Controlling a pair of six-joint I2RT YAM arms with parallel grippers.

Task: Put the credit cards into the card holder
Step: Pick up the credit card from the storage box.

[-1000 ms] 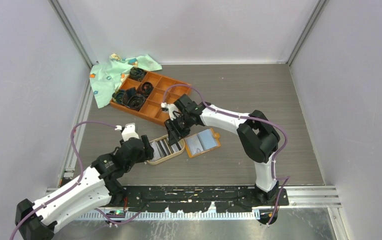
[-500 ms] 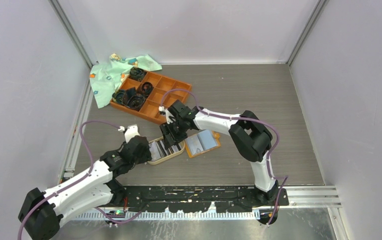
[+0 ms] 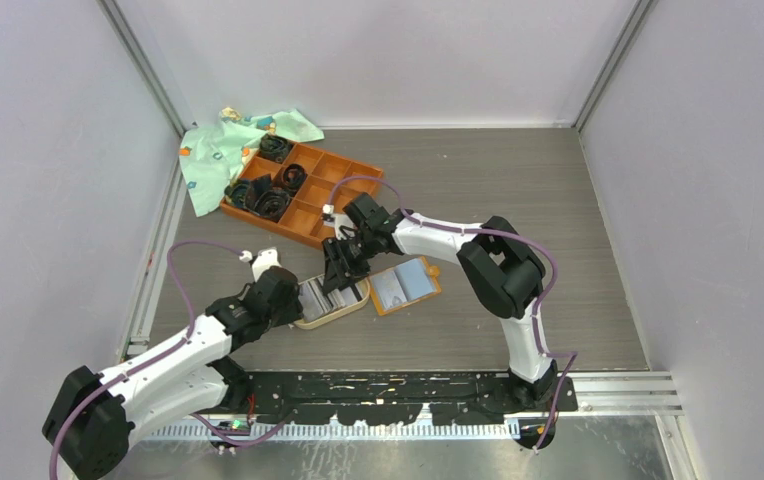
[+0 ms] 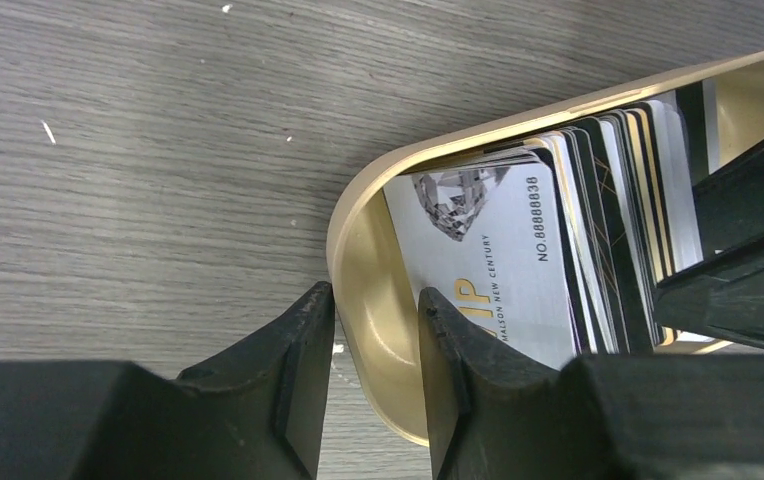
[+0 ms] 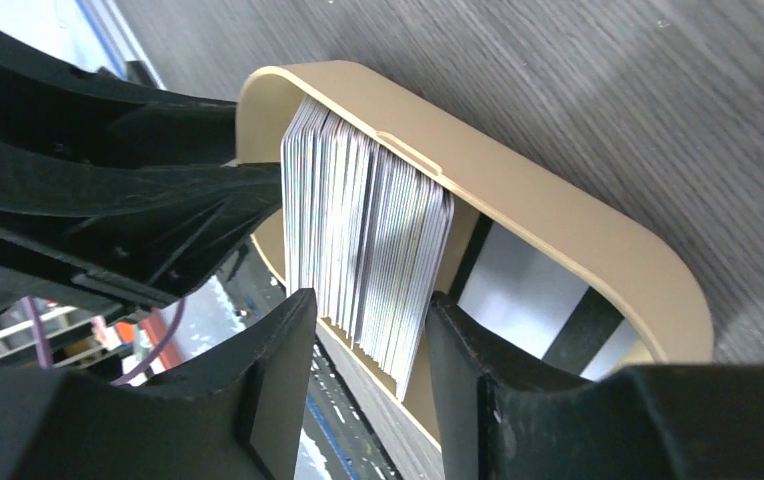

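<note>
The credit cards [image 3: 315,296] stand on edge as a stack in an oval tan dish [image 3: 346,314]. The card holder [image 3: 405,285] lies open to the right of the dish, orange with grey pockets. My left gripper [image 3: 296,302] is at the dish's left end. In the left wrist view it [image 4: 373,296] has one finger outside and one inside, closing on the dish's rim [image 4: 344,220], beside the front card [image 4: 498,250]. My right gripper [image 3: 342,279] is over the dish. In the right wrist view it [image 5: 368,302] is shut on the stack of cards [image 5: 358,215], a finger pressed against each side.
An orange-brown compartment tray [image 3: 330,165] holding black coiled items sits at the back left, partly on a patterned cloth [image 3: 220,150]. Side walls and metal rails border the table. The card holder lies close to the right arm's wrist.
My left gripper has narrowed around the dish's left rim as the left arm shifted a little rightward. My right gripper has slid left over the card stack.
</note>
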